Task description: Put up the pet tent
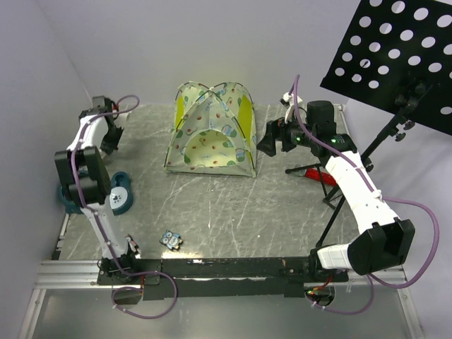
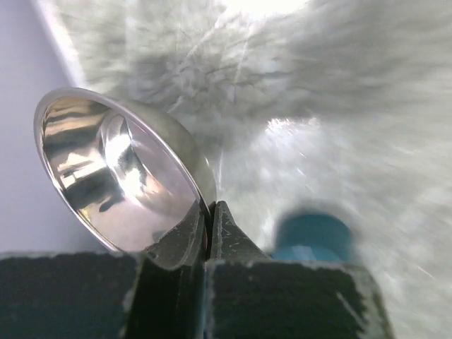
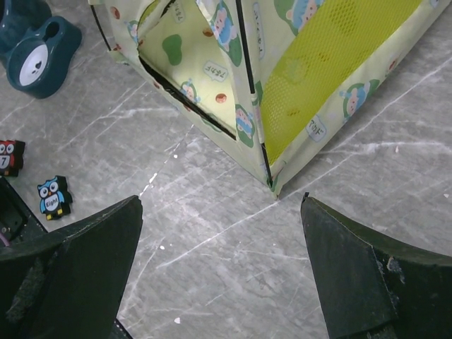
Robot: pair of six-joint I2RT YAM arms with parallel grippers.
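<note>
The pet tent (image 1: 212,131) stands as a dome at the back middle of the table, cream-green with avocado print and lime-yellow side panels, its arched door facing the near side. In the right wrist view its near right corner (image 3: 272,185) rests on the grey surface. My right gripper (image 1: 267,141) is open and empty, just right of the tent, and hangs above the bare table (image 3: 221,212). My left gripper (image 1: 109,141) is at the far left, shut on the rim of a shiny metal bowl (image 2: 120,173), held above the table.
A teal pet feeder (image 1: 116,194) sits at the left, also in the right wrist view (image 3: 35,56) and blurred in the left wrist view (image 2: 311,236). A small owl toy (image 1: 171,240) lies near the front. A black perforated stand (image 1: 395,49) rises at the right.
</note>
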